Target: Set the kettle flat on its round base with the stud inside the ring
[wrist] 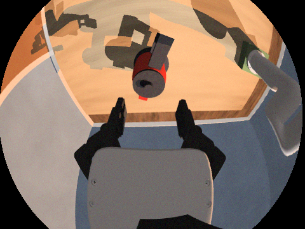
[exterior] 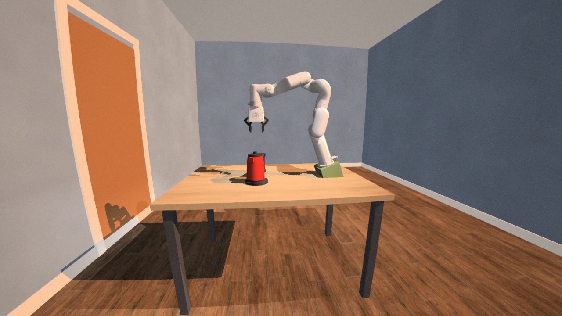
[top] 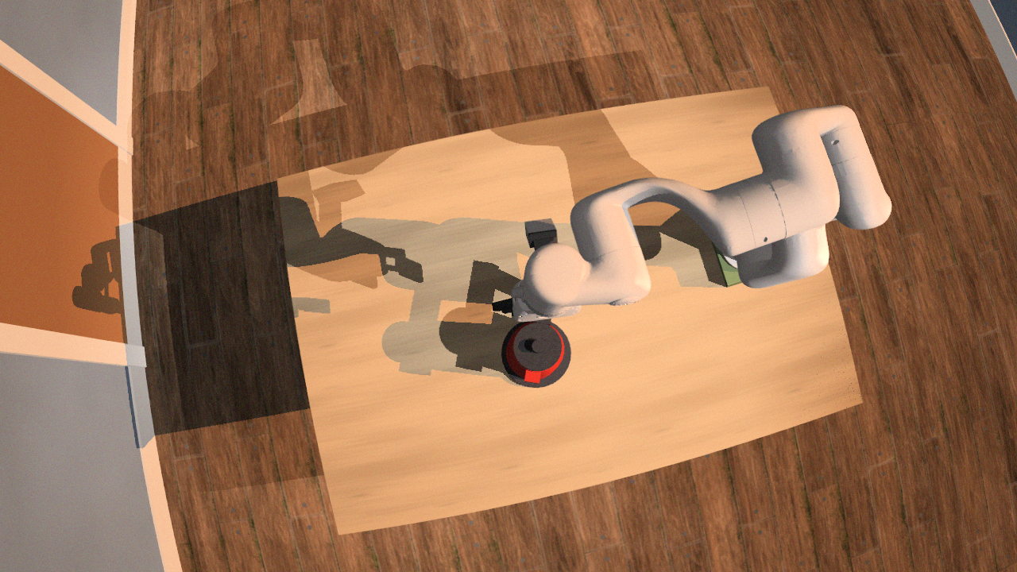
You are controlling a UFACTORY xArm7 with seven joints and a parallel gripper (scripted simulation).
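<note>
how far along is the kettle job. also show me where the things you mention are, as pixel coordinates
The kettle (top: 542,359) (exterior: 255,169) (wrist: 138,67) looks done: it stands upright on its base (top: 566,366) (exterior: 265,181), with dark disk showing round its foot. Nothing is in hand: the gripper (exterior: 256,131) (wrist: 151,105) is open above the kettle, clear of it. Probably little is left beyond keeping still, though the stud is hidden, so its seating can't be confirmed.
</note>
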